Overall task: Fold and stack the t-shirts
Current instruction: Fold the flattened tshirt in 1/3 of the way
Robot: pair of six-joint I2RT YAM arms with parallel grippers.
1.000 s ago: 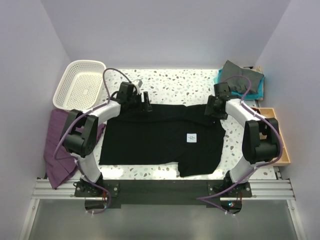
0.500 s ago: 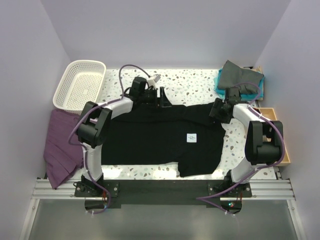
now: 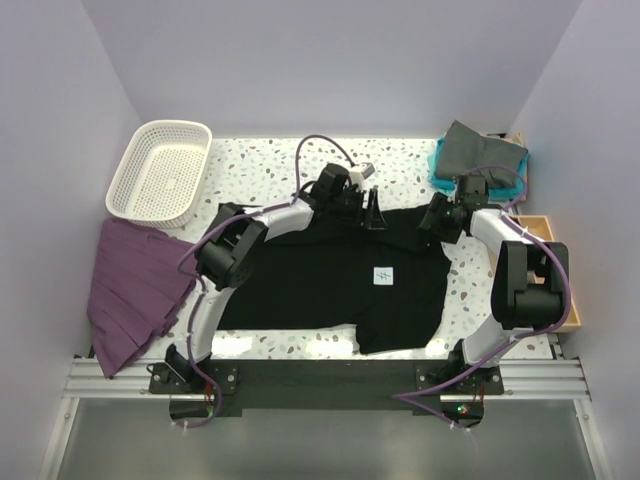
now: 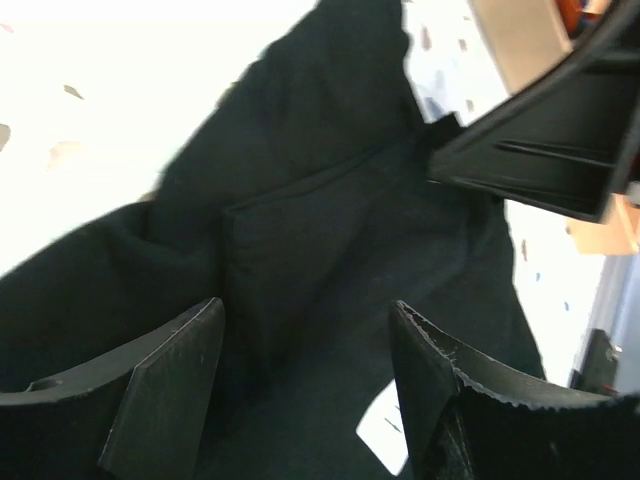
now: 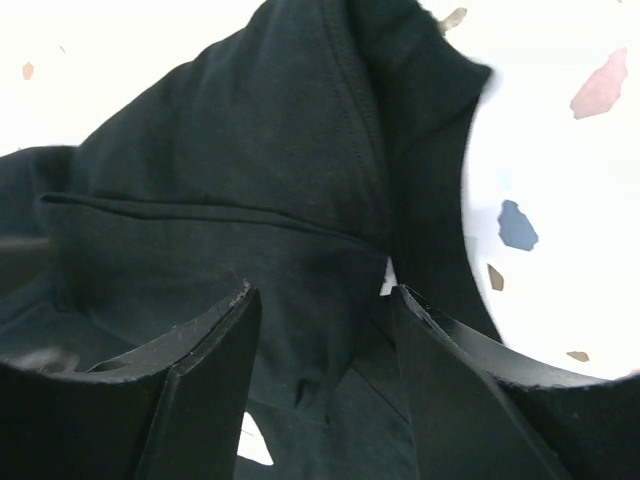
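A large black t-shirt (image 3: 320,285) with a small white label (image 3: 383,275) lies spread on the table. My left gripper (image 3: 372,212) is open and empty, low over the shirt's far edge, right of the middle. In the left wrist view (image 4: 305,310) black fabric (image 4: 300,180) and the label (image 4: 385,425) lie under it. My right gripper (image 3: 436,216) is open and empty over the shirt's far right corner. The right wrist view (image 5: 325,295) shows a fold of that fabric (image 5: 250,160). A dark grey t-shirt (image 3: 478,150) lies on a teal one (image 3: 516,182) at the back right.
A white lattice basket (image 3: 160,170) stands at the back left. A purple cloth (image 3: 130,290) hangs off the left edge. A wooden box (image 3: 548,270) stands at the right edge. Speckled tabletop (image 3: 400,160) shows behind the shirt.
My left arm has swung right along the shirt's far edge, from left of the middle to right of the middle. My right gripper has turned slightly in place. Both stayed open.
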